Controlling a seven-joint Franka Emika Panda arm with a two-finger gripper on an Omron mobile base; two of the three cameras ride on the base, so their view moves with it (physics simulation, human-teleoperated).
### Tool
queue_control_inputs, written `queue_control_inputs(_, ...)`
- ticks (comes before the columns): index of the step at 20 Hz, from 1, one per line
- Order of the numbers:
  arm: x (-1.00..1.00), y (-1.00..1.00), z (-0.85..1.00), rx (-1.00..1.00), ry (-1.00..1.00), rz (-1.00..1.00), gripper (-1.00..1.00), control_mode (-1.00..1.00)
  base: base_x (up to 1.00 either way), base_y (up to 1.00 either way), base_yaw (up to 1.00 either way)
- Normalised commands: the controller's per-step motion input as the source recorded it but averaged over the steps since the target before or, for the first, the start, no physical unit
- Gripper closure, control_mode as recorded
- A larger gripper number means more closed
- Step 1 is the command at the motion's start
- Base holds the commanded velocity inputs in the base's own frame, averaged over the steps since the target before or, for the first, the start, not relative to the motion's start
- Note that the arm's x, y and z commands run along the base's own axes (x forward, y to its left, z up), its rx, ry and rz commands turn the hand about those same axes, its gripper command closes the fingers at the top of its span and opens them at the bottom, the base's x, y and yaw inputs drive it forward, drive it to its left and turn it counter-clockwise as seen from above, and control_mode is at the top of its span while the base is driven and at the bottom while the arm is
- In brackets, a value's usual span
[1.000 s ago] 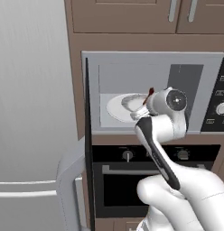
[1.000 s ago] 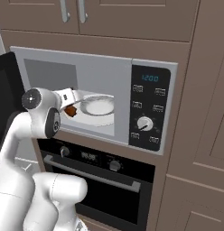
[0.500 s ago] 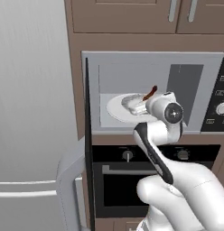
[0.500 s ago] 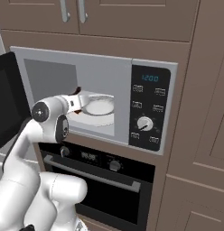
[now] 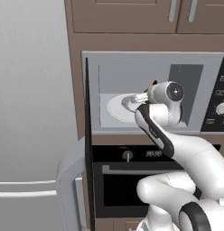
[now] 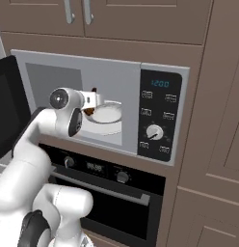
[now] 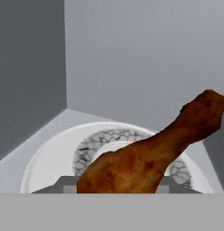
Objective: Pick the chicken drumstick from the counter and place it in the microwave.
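Observation:
The microwave stands open, its dark door swung out to the left. My gripper reaches inside the cavity and is shut on the chicken drumstick, a reddish-brown piece whose narrow end points up and to the right. The meat hangs just above the round white turntable plate, near its middle. From the right base view the drumstick shows dark under the hand, with the plate beyond it. The counter is out of view.
The microwave's black control panel with its knob sits right of the cavity. A black oven is built in below. A steel fridge stands to the left, and wooden cabinets hang above.
My arm has pushed deeper into the microwave, carrying the drumstick from the cavity's front edge to over the turntable plate. The grip has stayed shut.

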Motion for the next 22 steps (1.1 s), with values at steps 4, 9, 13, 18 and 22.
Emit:
queue_control_inputs(4, 0.29, 0.00, 0.00, 0.00, 0.17, 0.00, 1.00, -1.00, 0.00, 0.00, 0.00)
queue_control_inputs(9, 0.13, 0.00, -0.11, 0.01, 0.05, 0.00, 1.00, -1.00, 0.00, 0.00, 0.00)
queue_control_inputs(13, 0.02, 0.00, -0.23, 0.01, 0.01, 0.00, 1.00, -1.00, 0.00, 0.00, 0.00)
queue_control_inputs(18, 0.00, -0.01, -0.30, 0.01, 0.00, 0.00, 1.00, -1.00, 0.00, 0.00, 0.00)
queue_control_inputs(22, 0.08, -0.05, -0.21, 0.02, 0.00, 0.00, 1.00, -1.00, 0.00, 0.00, 0.00)
